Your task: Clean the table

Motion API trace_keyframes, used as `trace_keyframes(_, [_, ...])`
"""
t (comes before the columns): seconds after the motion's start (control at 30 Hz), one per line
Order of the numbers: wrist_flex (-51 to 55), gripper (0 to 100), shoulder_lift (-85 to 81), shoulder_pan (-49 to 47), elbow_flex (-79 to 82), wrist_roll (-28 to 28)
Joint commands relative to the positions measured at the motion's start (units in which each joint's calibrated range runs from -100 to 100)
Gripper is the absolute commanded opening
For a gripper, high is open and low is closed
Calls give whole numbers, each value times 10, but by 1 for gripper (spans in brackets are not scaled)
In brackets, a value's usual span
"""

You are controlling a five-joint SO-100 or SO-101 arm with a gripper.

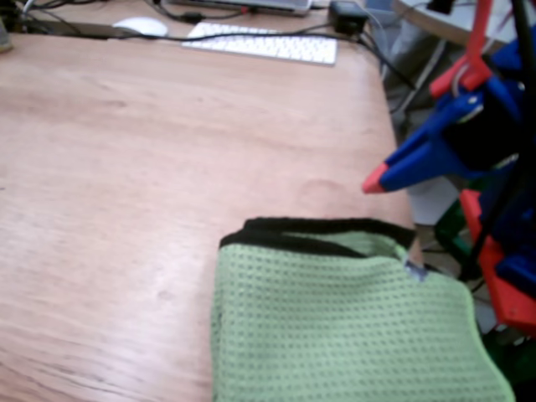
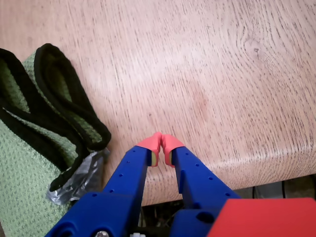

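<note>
The table (image 1: 167, 167) is a light reddish-brown wood-grain desktop; it also fills the wrist view (image 2: 207, 64). A folded green cloth with black trim (image 1: 343, 318) lies at the table's front right; in the wrist view the cloth (image 2: 29, 148) is at the left. A scrap of grey foil or plastic (image 2: 81, 175) pokes out from under its edge. My blue gripper with red tips (image 1: 374, 180) hovers above the table's right edge, just beyond the cloth. In the wrist view the gripper (image 2: 161, 143) is shut with its tips touching, holding nothing.
A white keyboard (image 1: 264, 43), a white mouse (image 1: 141, 26) and black cables lie along the table's far edge. The table's right edge (image 1: 400, 159) drops off next to the arm. A pale round table (image 1: 435, 21) stands behind.
</note>
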Motion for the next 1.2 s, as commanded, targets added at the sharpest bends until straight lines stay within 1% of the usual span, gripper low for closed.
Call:
trace_keyframes(0.0, [1, 1, -1, 0, -6, 0])
trace_keyframes(0.93, [1, 1, -1, 0, -6, 0])
trace_keyframes(1.17, [1, 1, -1, -17, -6, 0])
